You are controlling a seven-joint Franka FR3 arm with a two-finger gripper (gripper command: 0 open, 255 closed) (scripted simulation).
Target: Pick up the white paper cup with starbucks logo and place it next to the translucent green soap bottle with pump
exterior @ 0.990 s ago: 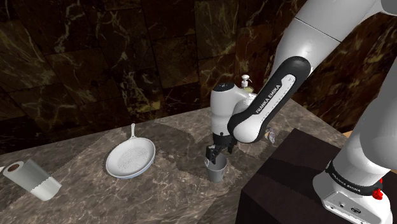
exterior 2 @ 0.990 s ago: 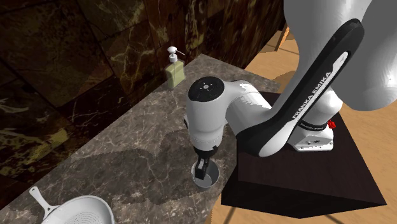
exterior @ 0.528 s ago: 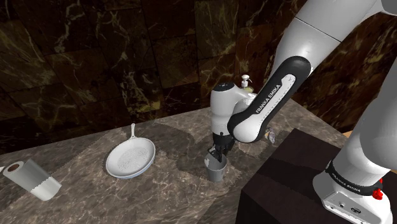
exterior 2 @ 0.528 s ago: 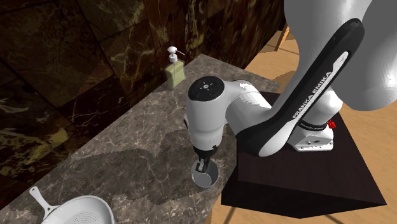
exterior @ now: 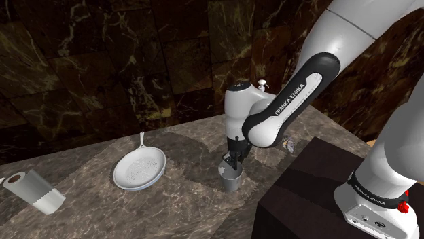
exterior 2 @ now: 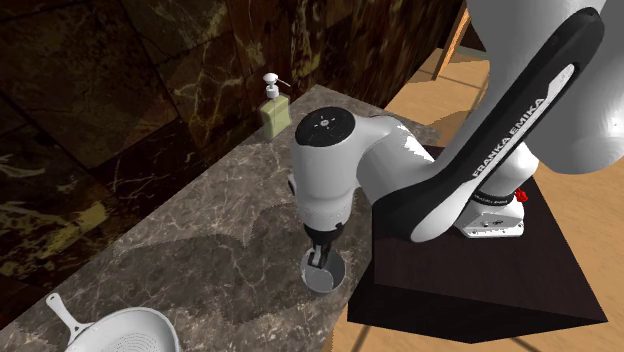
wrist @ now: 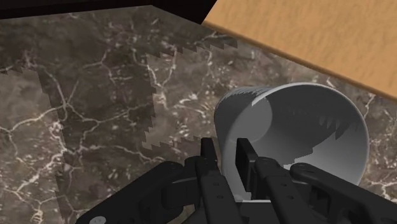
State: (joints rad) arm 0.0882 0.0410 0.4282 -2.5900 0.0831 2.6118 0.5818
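Two black fingers straddled one wall of the plain pale cup, one inside the rim and one outside, so the jaws were clamped on it. The cup hung upright under the wrist, at or just above the counter and near the edge by the dark stand. Whether its base had cleared the stone could not be told.

A pinch on a single wall would probably let the cup swing, so a straight lift and a slow, level carry seemed wise. It should be set down just beside the green soap bottle without knocking the pump. The bottle stood well apart at the far end, against the dark marble wall.

The stone between looked bare, apart from a small unclear thing near the stand. The white pan and the paper roll lay on the opposite side, out of the way.
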